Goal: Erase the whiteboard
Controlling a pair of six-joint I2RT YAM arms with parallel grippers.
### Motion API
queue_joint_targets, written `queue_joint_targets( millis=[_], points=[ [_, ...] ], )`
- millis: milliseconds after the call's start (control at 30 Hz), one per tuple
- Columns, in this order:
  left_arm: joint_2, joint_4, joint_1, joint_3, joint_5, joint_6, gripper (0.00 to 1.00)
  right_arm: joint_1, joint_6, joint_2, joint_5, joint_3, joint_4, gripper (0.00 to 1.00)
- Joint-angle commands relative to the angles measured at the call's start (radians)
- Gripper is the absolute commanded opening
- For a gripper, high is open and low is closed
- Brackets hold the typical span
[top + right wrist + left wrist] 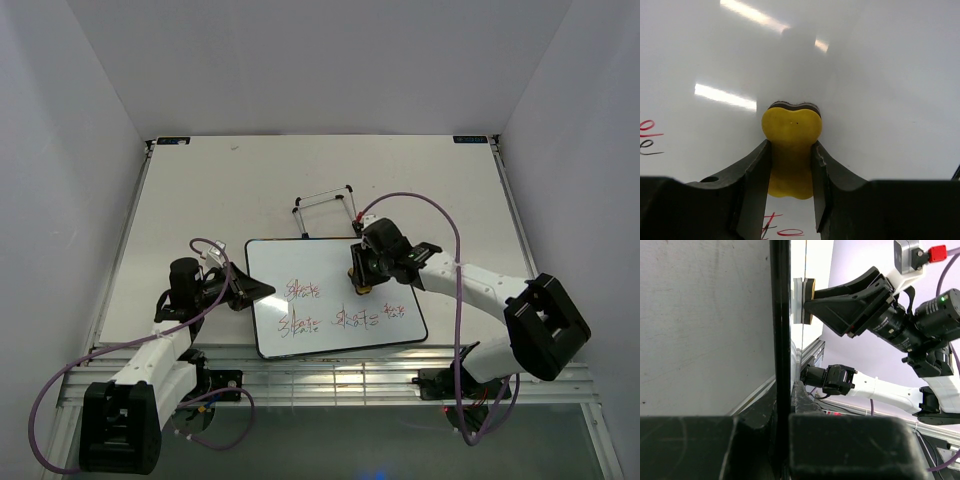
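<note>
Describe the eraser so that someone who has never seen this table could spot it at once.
Find the whiteboard between the two arms. On its right half the right gripper pinches the eraser against the board. It is a small, waisted yellow block with a dark layer, the only yellow thing beside the red-and-black writing.

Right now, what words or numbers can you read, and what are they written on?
Whiteboard: red-and-black scribbled words, "Skate" several times.
Dark stickers at the table's far corners: too small to read.
Yellow eraser: no text showing.
</note>
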State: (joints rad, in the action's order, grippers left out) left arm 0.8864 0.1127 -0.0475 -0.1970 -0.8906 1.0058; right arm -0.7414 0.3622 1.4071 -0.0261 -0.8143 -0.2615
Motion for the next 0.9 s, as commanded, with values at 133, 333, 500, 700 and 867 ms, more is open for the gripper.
queue_joint_targets(
  millis=[133, 333, 500, 700, 867],
  points=[
    [-0.001, 0.022, 0.001, -0.045, 0.162, -0.087, 0.00, -0.190, 0.026, 0.067, 0.049, -0.092, -0.070, 0.20],
    [-0.010, 0.022, -0.005, -0.047, 0.163, -0.081, 0.00, -0.318, 0.043, 0.156, 0.032, -0.230, -0.085, 0.20],
    [-0.012, 0.022, -0.011, -0.048, 0.163, -0.078, 0.00, -0.415, 0.044, 0.257, 0.029, -0.371, -0.114, 0.20],
    [-0.023, 0.022, -0.015, -0.050, 0.160, -0.072, 0.00, -0.429, 0.029, 0.331, 0.031, -0.448, -0.133, 0.20],
    [-0.033, 0.022, -0.015, -0.044, 0.156, -0.070, 0.00, -0.373, 0.018, 0.329, -0.004, -0.428, -0.154, 0.20]
  ],
)
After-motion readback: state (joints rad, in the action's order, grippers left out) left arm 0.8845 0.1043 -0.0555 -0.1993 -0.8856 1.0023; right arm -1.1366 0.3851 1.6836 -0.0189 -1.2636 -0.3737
